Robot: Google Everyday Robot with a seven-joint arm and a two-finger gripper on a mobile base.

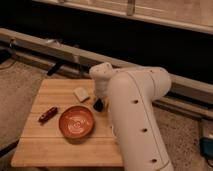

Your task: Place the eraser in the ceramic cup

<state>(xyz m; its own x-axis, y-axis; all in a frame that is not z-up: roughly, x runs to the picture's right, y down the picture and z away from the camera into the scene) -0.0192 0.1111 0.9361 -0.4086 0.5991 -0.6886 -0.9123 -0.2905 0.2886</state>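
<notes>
The hand [98, 104], seen low over the worktop [50, 145] beside the beige block [81, 93], its grip not discernible, was best squared to the eraser.

High camera looks down past arm [136, 117] onto table [47, 146], claw [98, 104] above it.

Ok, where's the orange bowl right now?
The orange bowl sits mid-view on the wooden table, dark red stick to its left, the claw just beyond its upper right.
</notes>
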